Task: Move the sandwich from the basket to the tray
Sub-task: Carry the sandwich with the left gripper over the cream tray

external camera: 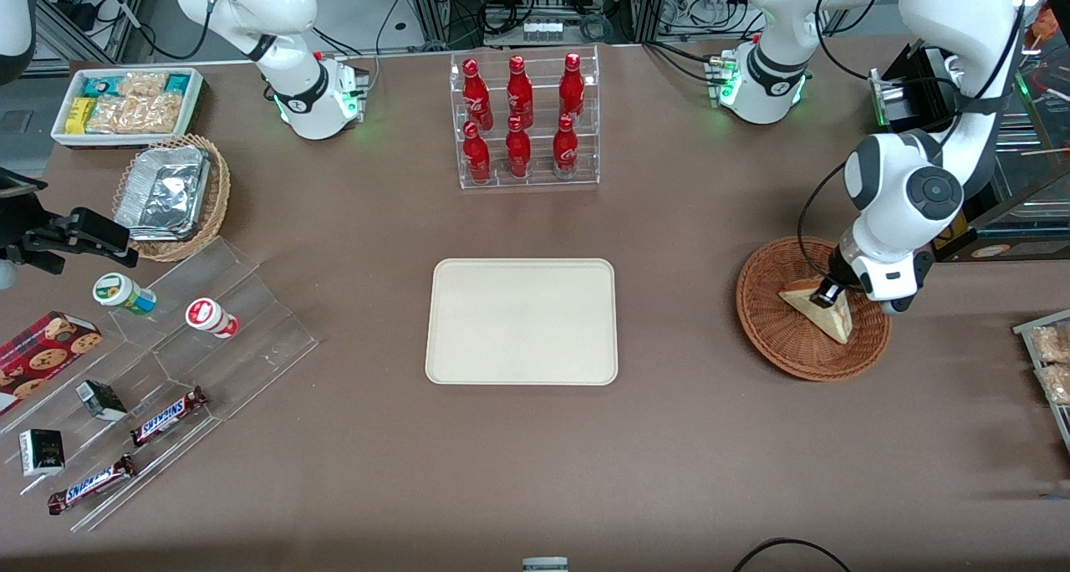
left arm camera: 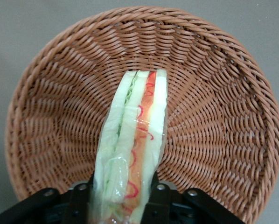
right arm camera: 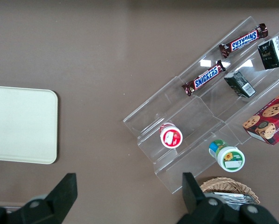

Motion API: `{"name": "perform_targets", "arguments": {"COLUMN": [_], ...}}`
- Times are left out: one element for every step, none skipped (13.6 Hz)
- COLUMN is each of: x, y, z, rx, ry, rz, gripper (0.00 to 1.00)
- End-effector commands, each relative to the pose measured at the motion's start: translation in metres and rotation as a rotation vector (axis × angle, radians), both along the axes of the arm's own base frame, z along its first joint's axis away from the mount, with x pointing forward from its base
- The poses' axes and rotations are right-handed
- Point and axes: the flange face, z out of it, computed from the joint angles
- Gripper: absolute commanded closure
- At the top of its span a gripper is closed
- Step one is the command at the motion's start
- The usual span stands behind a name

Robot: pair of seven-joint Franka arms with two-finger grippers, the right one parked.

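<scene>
One soft, light sandwich (left arm camera: 135, 140) stood on edge in the basket (left arm camera: 214, 93); the gripper (left arm camera: 123, 191) pinched its bread sides, gently so nothing squashed

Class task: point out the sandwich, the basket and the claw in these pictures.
sandwich (left arm camera: 137, 135), left wrist view, on its layered edge.
basket (external camera: 773, 338), front view, on its woven wall.
claw (left arm camera: 123, 193), left wrist view, midway between its fingertips, shut on the sandwich.

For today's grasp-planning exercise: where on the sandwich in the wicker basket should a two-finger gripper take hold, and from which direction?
Grip across the flat bread faces, coming from above. The sandwich stands on edge in the basket, filling layers facing up, so its thin width fits between the fingers. The gripper already straddles it there, one finger at each face.
</scene>
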Motion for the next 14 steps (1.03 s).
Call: {"name": "perform_targets", "arguments": {"x": [0.005, 0.009, 0.014, 0.021, 0.024, 0.025, 0.021, 0.015, 0.006, -0.002, -0.007, -0.014, -0.017, -0.015], "y": [-0.032, -0.044, -0.060, -0.080, -0.104, -0.132, -0.162, -0.191, -0.220, -0.247, -0.279, -0.313, -0.340, -0.365], "z": [0.063, 0.087, 0.111, 0.138, 0.163, 0.184, 0.201, 0.208, 0.210, 0.209, 0.205, 0.201, 0.194, 0.184], "rx": [0.023, 0.029, 0.037, 0.042, 0.045, 0.041, 0.040, 0.040, 0.043, 0.043, 0.040, 0.039, 0.038, 0.035], "ry": [0.021, 0.035, 0.059, 0.074, 0.076, 0.066, 0.055, 0.045, 0.033, 0.026, 0.019, 0.018, 0.017, 0.018], "rz": [-0.062, -0.080, -0.106, -0.131, -0.164, -0.201, -0.252, -0.307, -0.370, -0.426, -0.480, -0.531, -0.567, -0.599], "gripper": [0.98, 0.99, 0.99, 0.99, 0.99, 0.99, 0.99, 0.98, 0.98, 0.98, 0.98, 0.98, 0.98, 0.98]}}
